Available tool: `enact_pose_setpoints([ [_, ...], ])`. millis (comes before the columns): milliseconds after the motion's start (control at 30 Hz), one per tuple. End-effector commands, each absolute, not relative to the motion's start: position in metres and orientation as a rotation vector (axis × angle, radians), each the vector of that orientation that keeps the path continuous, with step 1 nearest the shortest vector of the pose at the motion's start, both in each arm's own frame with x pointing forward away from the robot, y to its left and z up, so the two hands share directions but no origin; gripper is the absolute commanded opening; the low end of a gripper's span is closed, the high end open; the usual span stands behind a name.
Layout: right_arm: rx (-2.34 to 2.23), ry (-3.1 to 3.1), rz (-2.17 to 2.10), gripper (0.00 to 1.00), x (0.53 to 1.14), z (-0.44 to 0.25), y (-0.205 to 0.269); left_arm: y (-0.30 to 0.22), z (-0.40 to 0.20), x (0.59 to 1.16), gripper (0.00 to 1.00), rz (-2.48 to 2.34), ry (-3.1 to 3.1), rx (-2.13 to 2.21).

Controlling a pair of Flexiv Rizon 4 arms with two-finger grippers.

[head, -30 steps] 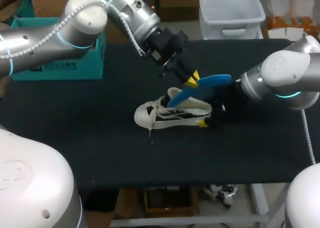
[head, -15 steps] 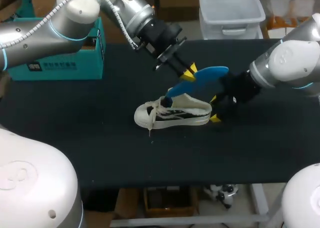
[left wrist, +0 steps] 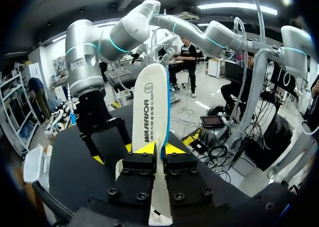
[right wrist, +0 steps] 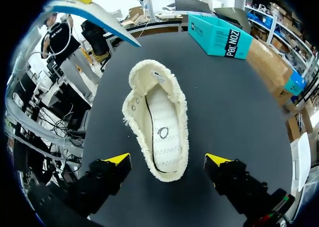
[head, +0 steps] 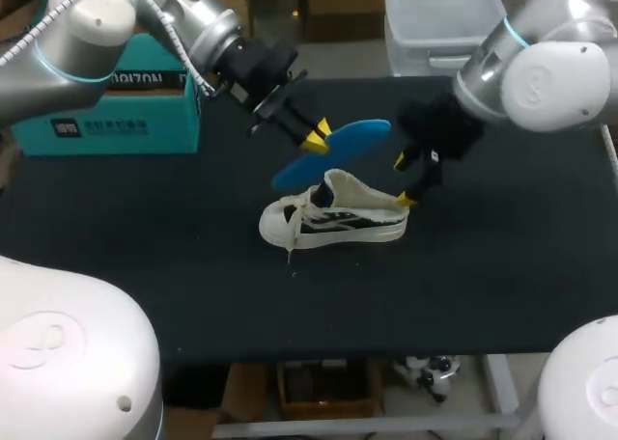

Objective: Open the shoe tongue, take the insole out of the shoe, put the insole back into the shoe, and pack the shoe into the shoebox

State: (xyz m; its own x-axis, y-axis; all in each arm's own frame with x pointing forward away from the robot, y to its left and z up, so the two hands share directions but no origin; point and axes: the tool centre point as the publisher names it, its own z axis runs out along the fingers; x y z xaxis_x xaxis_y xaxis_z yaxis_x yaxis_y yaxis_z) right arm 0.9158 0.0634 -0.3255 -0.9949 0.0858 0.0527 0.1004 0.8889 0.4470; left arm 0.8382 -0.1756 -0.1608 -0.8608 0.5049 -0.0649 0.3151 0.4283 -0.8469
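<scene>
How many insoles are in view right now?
1. The blue insole is pinched in the left gripper, in the air above the shoe. The right wrist view into the shoe shows none inside, though the toe end is hidden.

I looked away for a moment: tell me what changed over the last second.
The left gripper, shut on the blue insole, lifted it back and leftward, fully out of the shoe. The right gripper, open, rose from beside the shoe's heel end and now hangs above it. The shoe and the teal shoebox stayed put.
</scene>
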Motion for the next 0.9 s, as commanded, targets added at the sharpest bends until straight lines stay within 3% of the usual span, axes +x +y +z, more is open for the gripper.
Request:
enact_pose_setpoints([
  [33,-0.123,-3.047,-0.436,1.0,0.928,-0.324,0.081,-0.146,-0.165,0.828,0.0,1.485,-2.568,-0.625],
  [900,-0.17,-3.096,-0.223,1.0,0.934,-0.346,0.137,-0.08,-0.193,0.845,0.0,1.382,-2.754,-0.273],
])
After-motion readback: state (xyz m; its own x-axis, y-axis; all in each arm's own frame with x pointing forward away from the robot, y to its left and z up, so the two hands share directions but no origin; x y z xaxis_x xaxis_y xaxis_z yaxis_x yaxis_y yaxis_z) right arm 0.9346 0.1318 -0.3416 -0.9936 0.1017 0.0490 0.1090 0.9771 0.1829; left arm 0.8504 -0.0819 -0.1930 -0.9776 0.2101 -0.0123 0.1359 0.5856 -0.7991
